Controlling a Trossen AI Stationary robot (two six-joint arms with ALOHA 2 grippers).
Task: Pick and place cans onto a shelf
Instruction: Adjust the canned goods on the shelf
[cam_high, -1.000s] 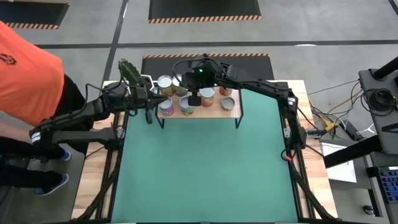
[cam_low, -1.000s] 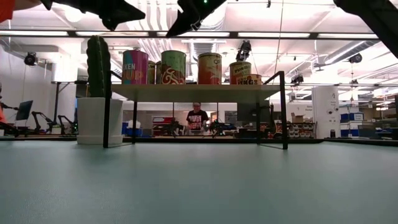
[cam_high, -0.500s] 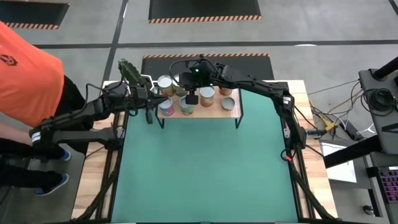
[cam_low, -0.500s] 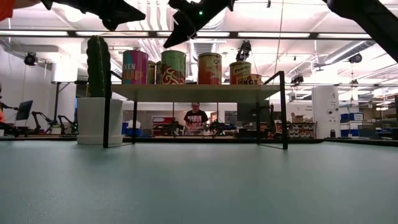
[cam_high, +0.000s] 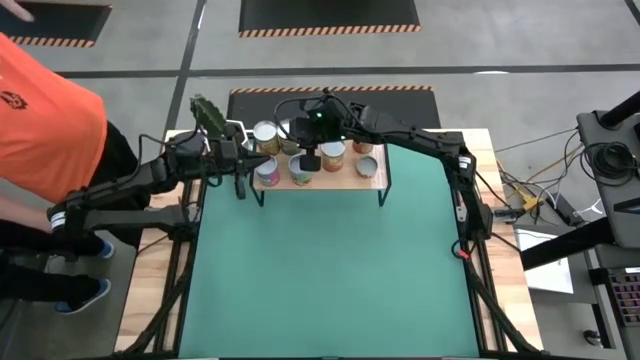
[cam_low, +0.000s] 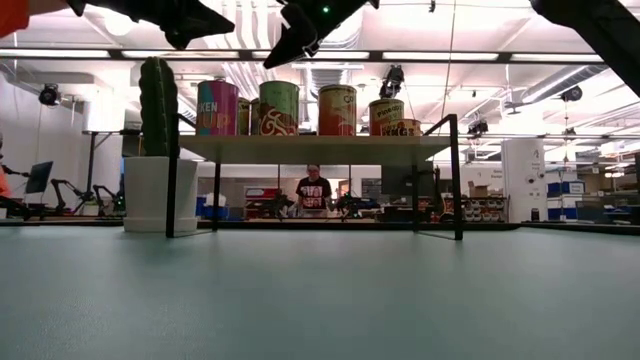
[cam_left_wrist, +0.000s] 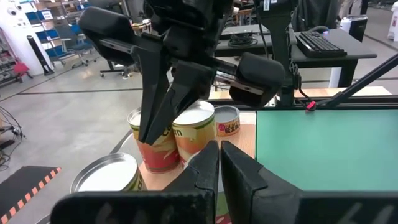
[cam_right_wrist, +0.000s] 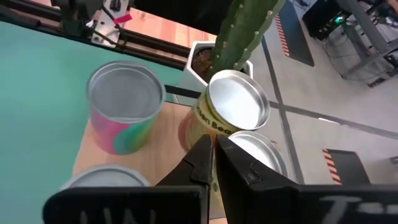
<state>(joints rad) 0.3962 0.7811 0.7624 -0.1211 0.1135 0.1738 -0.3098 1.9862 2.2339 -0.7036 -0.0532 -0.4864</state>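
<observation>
The right gripper (cam_high: 309, 160) hangs just above the shelf (cam_high: 345, 180), over the cans (cam_high: 332, 154) near the shelf's middle. In the right wrist view its 2 fingers (cam_right_wrist: 202, 155) are pressed together with only a hairline between them and nothing is held. Directly below them lies a silver can top; just beyond stand a yellow-labelled can (cam_right_wrist: 227, 115) and a pink-and-green can (cam_right_wrist: 125, 112), both upright on the light wood.

The left gripper (cam_high: 238, 186) sits beside the shelf's left end, above the height of the can tops. In the left wrist view its fingers (cam_left_wrist: 205, 163) are also closed to a thin slit — empty. Past them that view shows 2 upright cans touching side by side, 1 red-orange (cam_left_wrist: 155, 146) and 1 with a pale top and green lettering (cam_left_wrist: 194, 134), with a low flat tin (cam_left_wrist: 227, 121) behind them and the right arm's dark gripper hovering over the group.

From the low view, 4 tall cans (cam_low: 278, 108) stand in a row on the shelf board (cam_low: 315, 148), with shorter ones at the right end. A cactus in a white pot (cam_low: 157, 190) stands on the desk (cam_low: 320, 300) just beside the shelf's left legs. The green mat (cam_high: 330, 280) in front of the shelf carries no cans. A person in an orange shirt (cam_high: 45, 120) stands at the desk's left side.
</observation>
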